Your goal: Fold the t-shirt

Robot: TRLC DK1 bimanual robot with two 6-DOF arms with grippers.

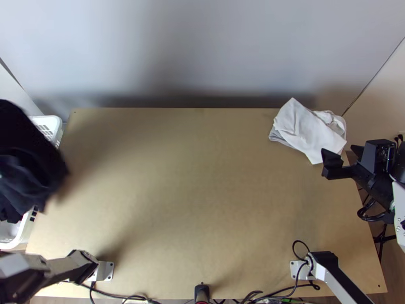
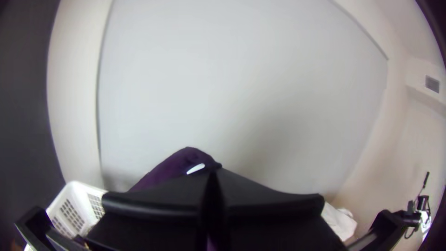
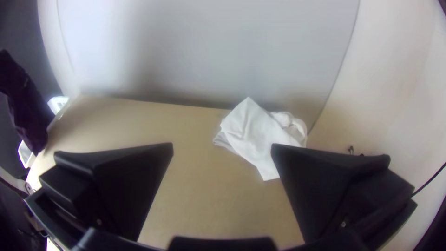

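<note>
A: Task's thing first; where is the t-shirt found?

B: Dark t-shirt (image 1: pixel 28 157) sighted at the left of the top view, held up over the white basket (image 1: pixel 49 120) and past the table's left edge; bunched and hanging in loose folds, not laid out on the wood; a pale patch (image 2: pixel 195 168) is seen on it in the left wrist view.

A: And the claw on it?

B: Left gripper (image 2: pixel 213 186) recorded as closed, its two black fingers brought together, dark fabric pinched at the tips; which part of the shirt is gripped cannot be told.

A: The other claw?

B: Right gripper (image 1: pixel 345 154) noted at the table's right edge; its fingers are set wide apart, and the wooden table (image 1: pixel 202 202) is seen between them in the right wrist view; near it, at the far right corner, white cloth (image 1: pixel 306 129) is laid in a loosely folded, uneven heap, one corner pointed toward the near side.

A: Surroundings?

B: Pale panel (image 1: pixel 202 50) stood upright beyond the far edge; dark cables (image 1: pixel 273 294) strung along the near edge, between the mounting plates of the two arms.
</note>
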